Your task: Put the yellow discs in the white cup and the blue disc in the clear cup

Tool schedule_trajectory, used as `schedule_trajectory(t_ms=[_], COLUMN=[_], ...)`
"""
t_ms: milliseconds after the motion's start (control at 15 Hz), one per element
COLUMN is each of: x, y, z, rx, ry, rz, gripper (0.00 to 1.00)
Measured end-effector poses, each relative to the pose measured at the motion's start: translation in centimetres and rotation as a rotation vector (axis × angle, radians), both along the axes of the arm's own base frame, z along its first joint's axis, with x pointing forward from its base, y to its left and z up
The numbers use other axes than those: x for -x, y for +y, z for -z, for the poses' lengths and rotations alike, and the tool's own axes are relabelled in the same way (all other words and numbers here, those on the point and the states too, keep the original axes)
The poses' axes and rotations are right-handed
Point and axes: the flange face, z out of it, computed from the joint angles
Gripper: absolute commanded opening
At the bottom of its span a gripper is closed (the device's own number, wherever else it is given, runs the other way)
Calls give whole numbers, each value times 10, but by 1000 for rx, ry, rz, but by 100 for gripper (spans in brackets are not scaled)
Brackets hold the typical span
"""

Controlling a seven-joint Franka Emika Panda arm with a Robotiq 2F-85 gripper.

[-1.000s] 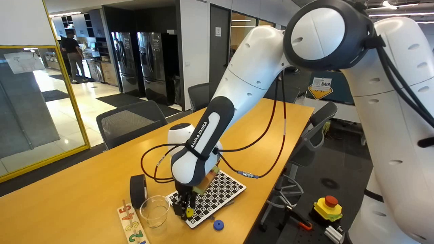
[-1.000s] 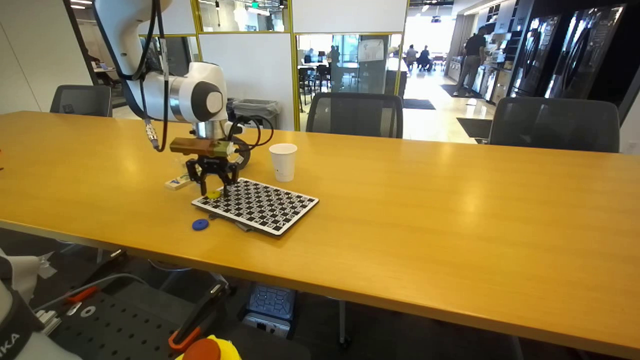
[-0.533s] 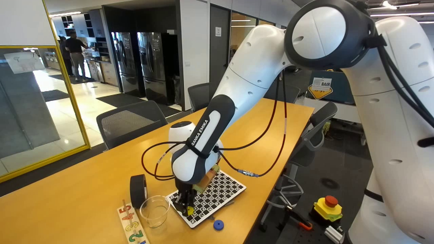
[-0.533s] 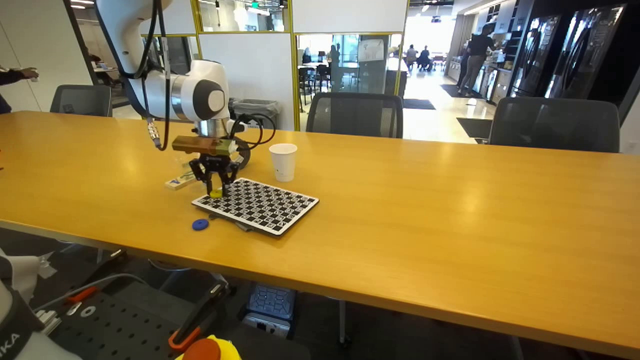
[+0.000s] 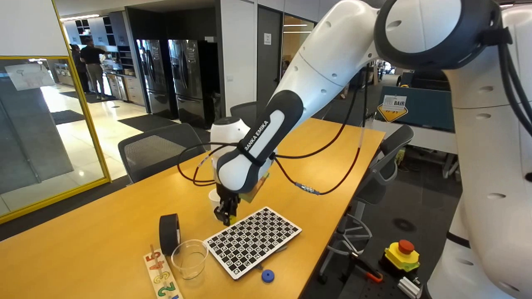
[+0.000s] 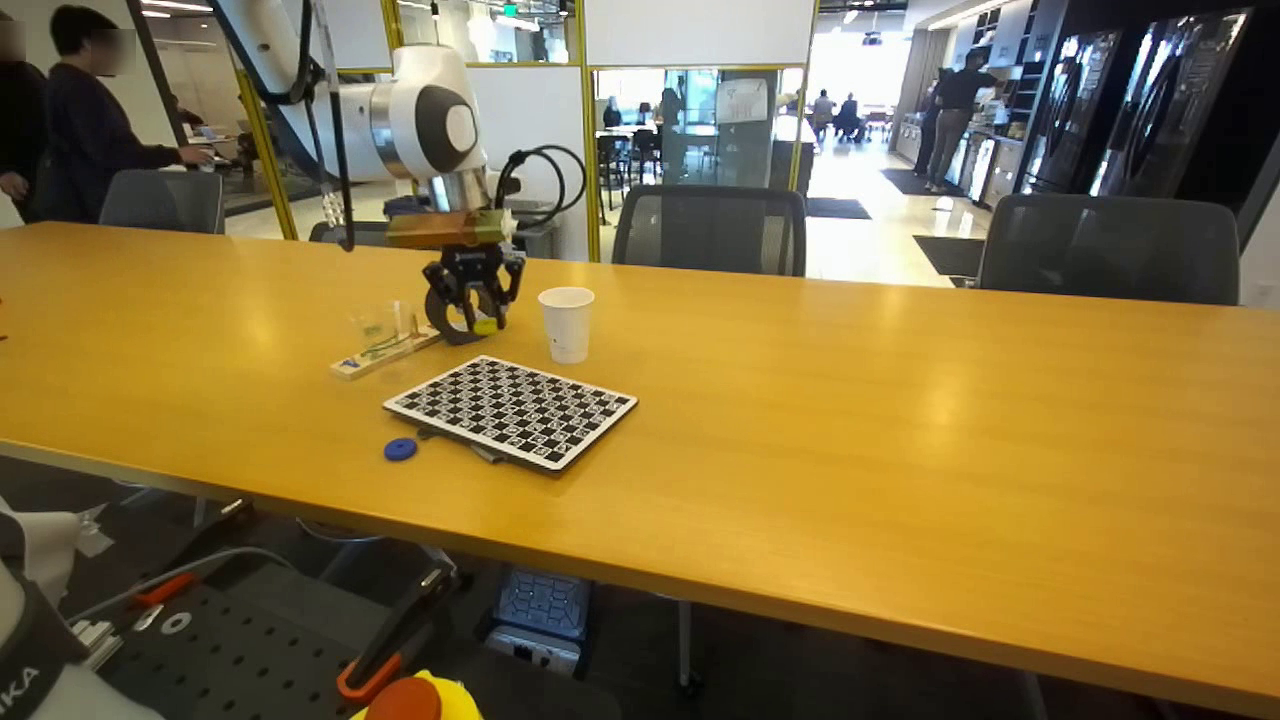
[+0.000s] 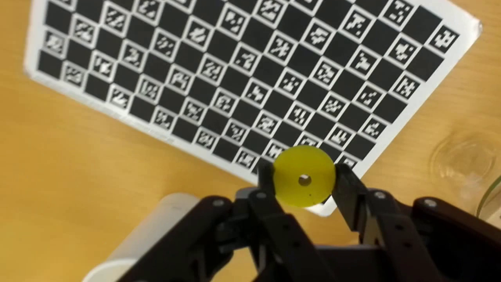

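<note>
Gripper (image 6: 486, 322) clamps a yellow disc (image 7: 303, 164) aloft, not yet in the white paper cup (image 6: 567, 326), and the blue disc (image 5: 268, 276) lies outside the clear cup (image 5: 190, 261)!

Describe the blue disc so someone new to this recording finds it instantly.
On the long wooden table lies a checkered board. Beside it, flat on the table, is the blue disc: small, round and blue, unlike the yellow disc held in the claw.
</note>
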Motion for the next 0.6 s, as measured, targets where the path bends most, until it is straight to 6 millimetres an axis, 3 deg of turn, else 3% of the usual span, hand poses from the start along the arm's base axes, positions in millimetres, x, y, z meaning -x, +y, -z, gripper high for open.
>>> schedule_trajectory(t_ms=[267,400,600], x=[-26,-37,-54], y=[-17,-21,-29], z=[-63,-76,-79], rx=[34,35,38], ry=[-101,-122,-125], rz=[4,13,33], gripper=[21,21,21])
